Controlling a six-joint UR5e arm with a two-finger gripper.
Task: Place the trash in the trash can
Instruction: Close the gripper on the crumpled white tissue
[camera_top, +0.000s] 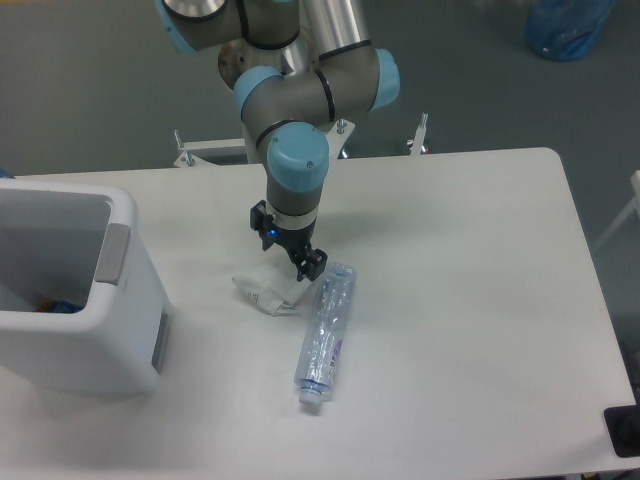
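Now | gripper (287, 251) jaws spread, holding nothing, poised over paper wad (266, 289) at frame centre-left on bench (470, 300) | wad likely light, soft: pinch its bulk | bottle (325, 330) beside it, probably slippery, springy: grasp mid-body | trash can (75, 300) at left edge

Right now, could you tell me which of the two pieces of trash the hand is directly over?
The crumpled white paper wad: the hand is directly over it, while the clear plastic bottle lies just beside it.
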